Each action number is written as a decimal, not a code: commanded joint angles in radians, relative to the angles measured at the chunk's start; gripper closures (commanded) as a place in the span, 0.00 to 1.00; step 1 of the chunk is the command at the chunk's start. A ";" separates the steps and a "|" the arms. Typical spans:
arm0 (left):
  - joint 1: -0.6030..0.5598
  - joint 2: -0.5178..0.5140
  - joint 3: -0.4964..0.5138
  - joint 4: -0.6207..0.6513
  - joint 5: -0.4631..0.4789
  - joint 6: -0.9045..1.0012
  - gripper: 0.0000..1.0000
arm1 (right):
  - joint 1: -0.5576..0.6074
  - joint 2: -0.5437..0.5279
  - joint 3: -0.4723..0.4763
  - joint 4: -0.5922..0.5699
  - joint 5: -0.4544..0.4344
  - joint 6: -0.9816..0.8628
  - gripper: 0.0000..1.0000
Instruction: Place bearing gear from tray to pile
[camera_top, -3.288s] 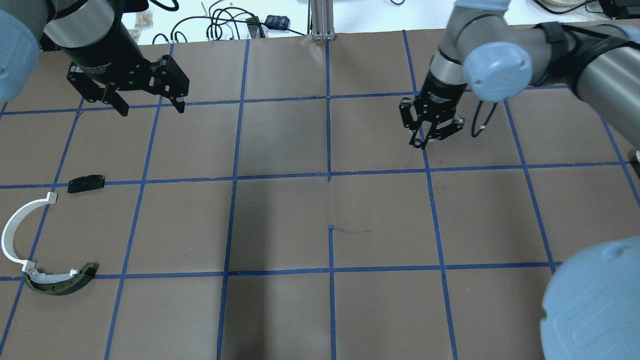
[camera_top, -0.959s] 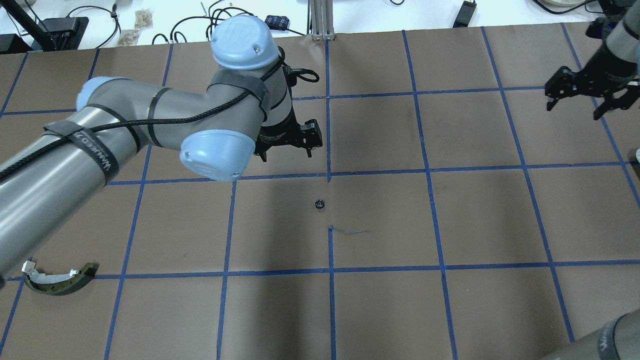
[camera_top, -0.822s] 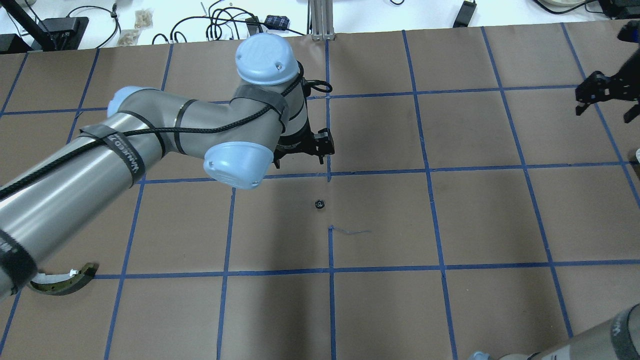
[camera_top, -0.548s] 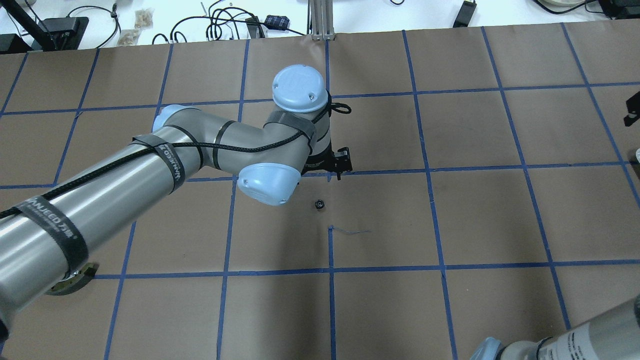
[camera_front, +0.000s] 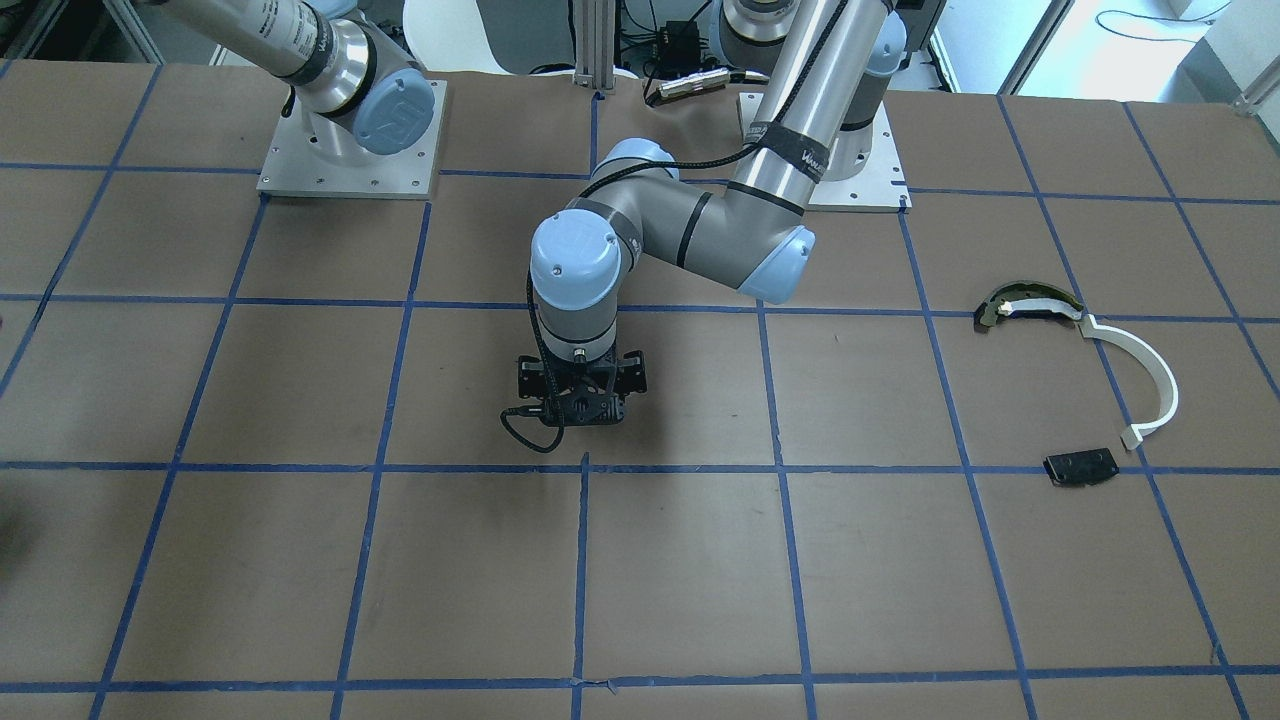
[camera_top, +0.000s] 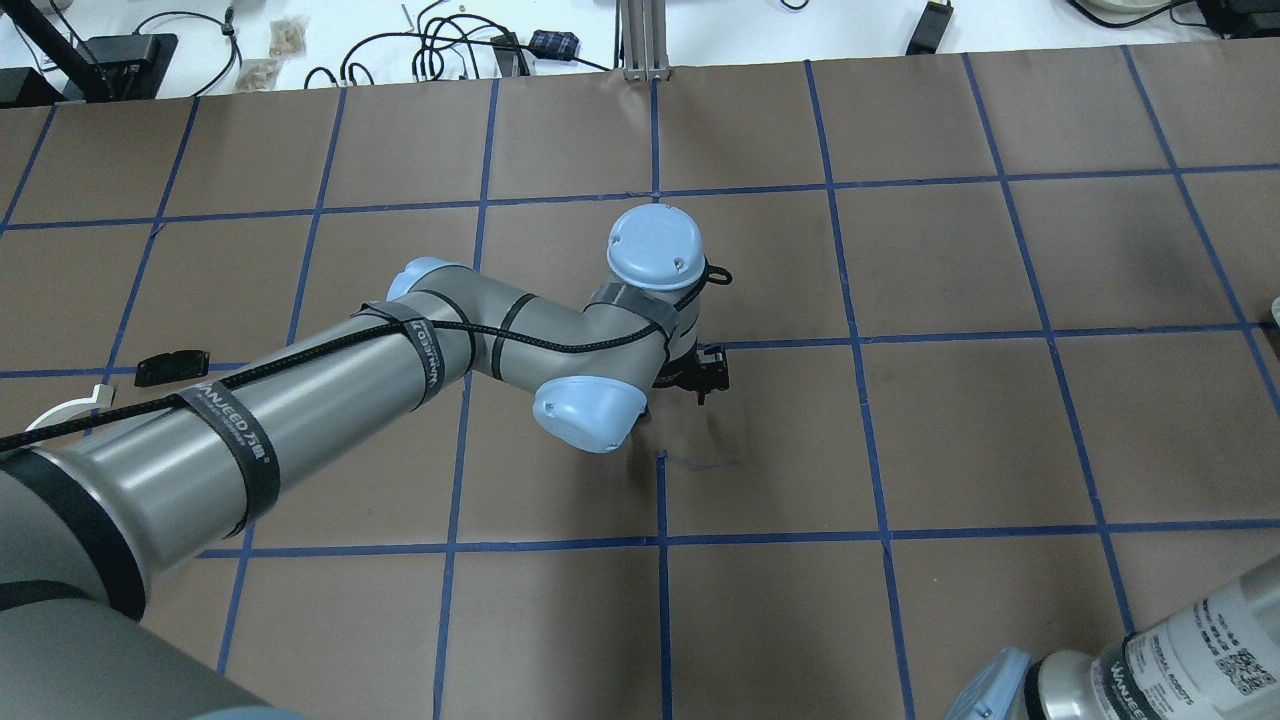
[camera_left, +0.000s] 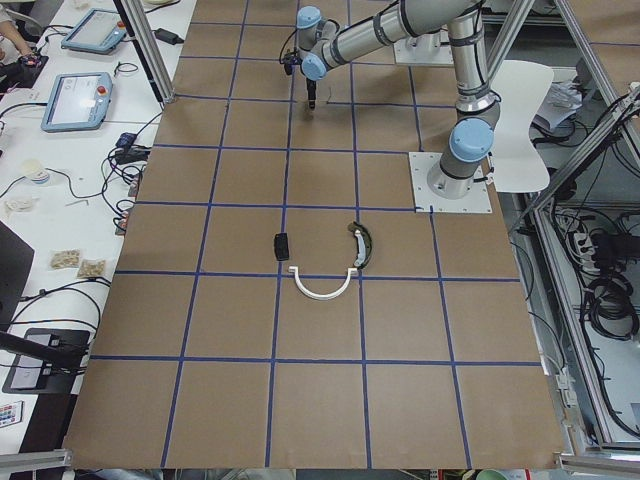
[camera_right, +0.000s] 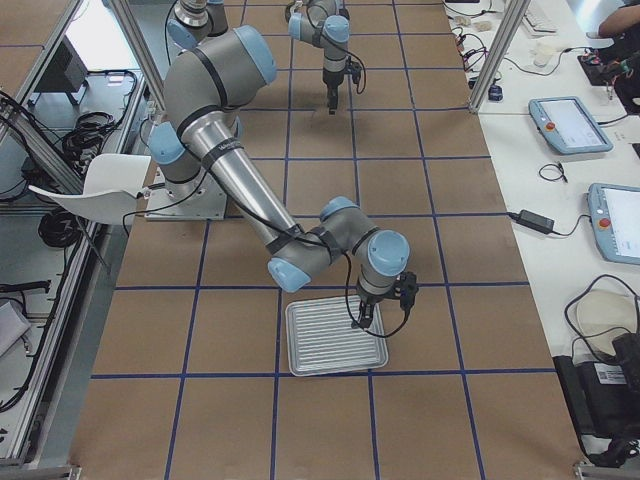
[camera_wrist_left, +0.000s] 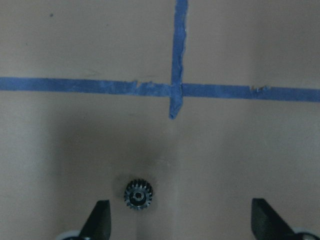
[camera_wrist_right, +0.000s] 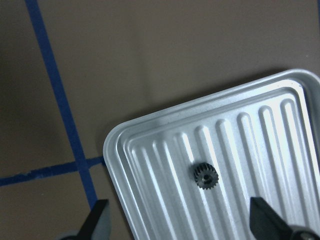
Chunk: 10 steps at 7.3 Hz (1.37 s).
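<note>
A small dark bearing gear (camera_wrist_left: 138, 193) lies on the brown paper at mid-table. My left gripper (camera_wrist_left: 180, 201) hangs open just above it, the gear nearer one finger. From above, the left arm hides that gear, and the left gripper (camera_top: 703, 372) (camera_front: 580, 400) points straight down. My right gripper (camera_wrist_right: 178, 201) is open and empty over a ribbed silver tray (camera_wrist_right: 250, 145) (camera_right: 335, 350) that holds another gear (camera_wrist_right: 205, 176). The pile lies far off on my left: a white arc strip (camera_front: 1150, 370), an olive-edged curved piece (camera_front: 1020, 303) and a flat black plate (camera_front: 1080, 467).
The table is covered in brown paper with a blue tape grid (camera_top: 860, 340). Cables and small boxes (camera_top: 450, 45) lie beyond the far edge. The left arm's long forearm (camera_top: 300, 400) stretches over the table's left half and covers part of the pile in the overhead view.
The gear appeared at mid-table after the right gripper was there. The left arm swung right and toward the gear and now covers it. The right gripper left the overhead view.
</note>
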 joint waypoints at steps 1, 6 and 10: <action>0.006 -0.015 -0.009 -0.003 0.011 0.006 0.00 | -0.013 0.061 -0.003 -0.054 -0.009 0.003 0.04; 0.020 0.009 -0.017 -0.004 0.014 0.026 0.83 | -0.018 0.092 0.000 -0.071 -0.018 0.023 0.16; 0.156 0.095 0.002 -0.108 0.072 0.221 1.00 | -0.018 0.092 0.006 -0.070 -0.046 0.028 0.68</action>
